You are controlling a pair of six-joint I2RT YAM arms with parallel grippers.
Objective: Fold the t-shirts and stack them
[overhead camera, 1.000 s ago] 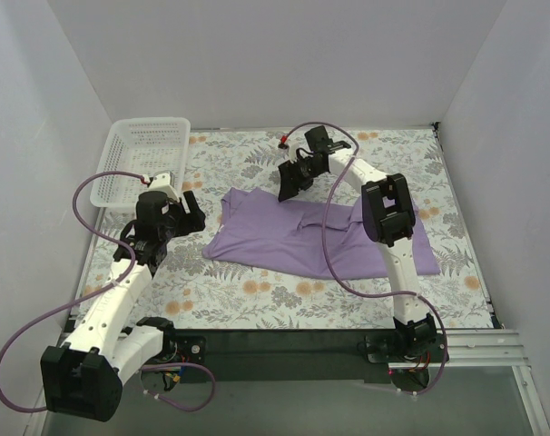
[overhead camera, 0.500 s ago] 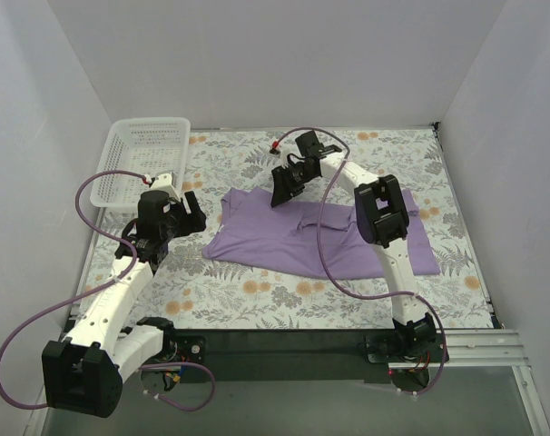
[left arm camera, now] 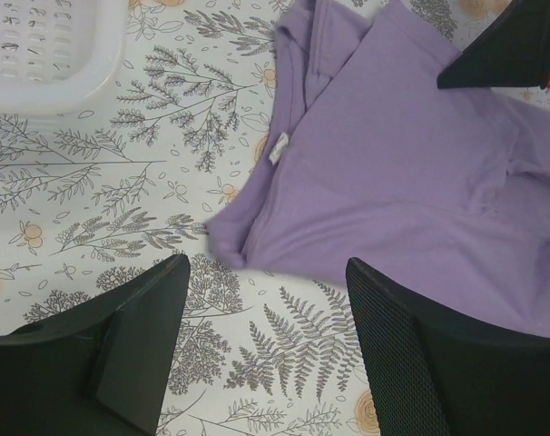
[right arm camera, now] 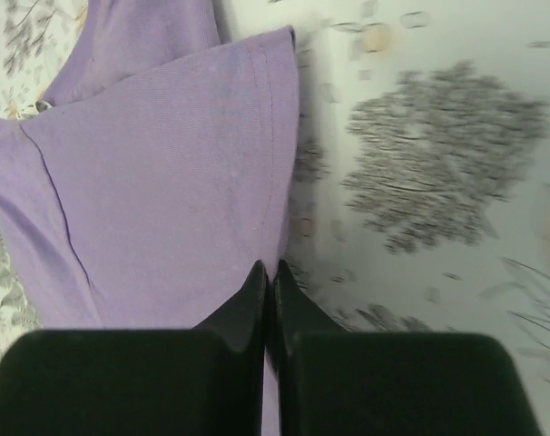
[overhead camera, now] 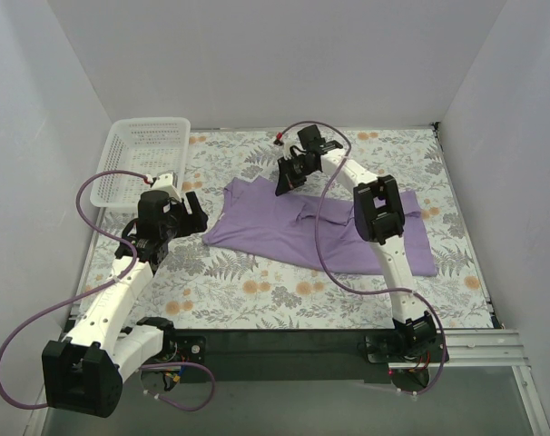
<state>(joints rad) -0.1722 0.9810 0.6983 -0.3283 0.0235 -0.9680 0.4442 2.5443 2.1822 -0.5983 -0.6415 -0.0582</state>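
1. Shirt: one lavender t-shirt (overhead camera: 293,232) lies on the floral surface (overhead camera: 257,300), roughly mid-surface. It sits to the right of the white basket (overhead camera: 134,150) and apart from it. The white neck label (left arm camera: 279,148) shows near the shirt's left end.
2. Fold state: no finished fold shows. The cloth is spread wide and wrinkled, with the collar end rumpled and one hem turned a little. No stack is in view anywhere.
3. Right pincer (overhead camera: 287,182): it sits at the shirt's far edge. In the right wrist view its fingers are pressed together right on a sleeve hem, and it looks to be pinching that edge of the cloth.
4. Left pincer (overhead camera: 195,213): its fingers are spread with nothing between them. It hangs over the surface just beside the shirt's left end, not touching the cloth.
5. Progress, judged: early. A first grip on the cloth is in place and little else is done.
6. Left to do, judged: bring the sleeves and sides in, fold the body over, then set the folded shirt on its stacking spot. Only this one shirt is in view.
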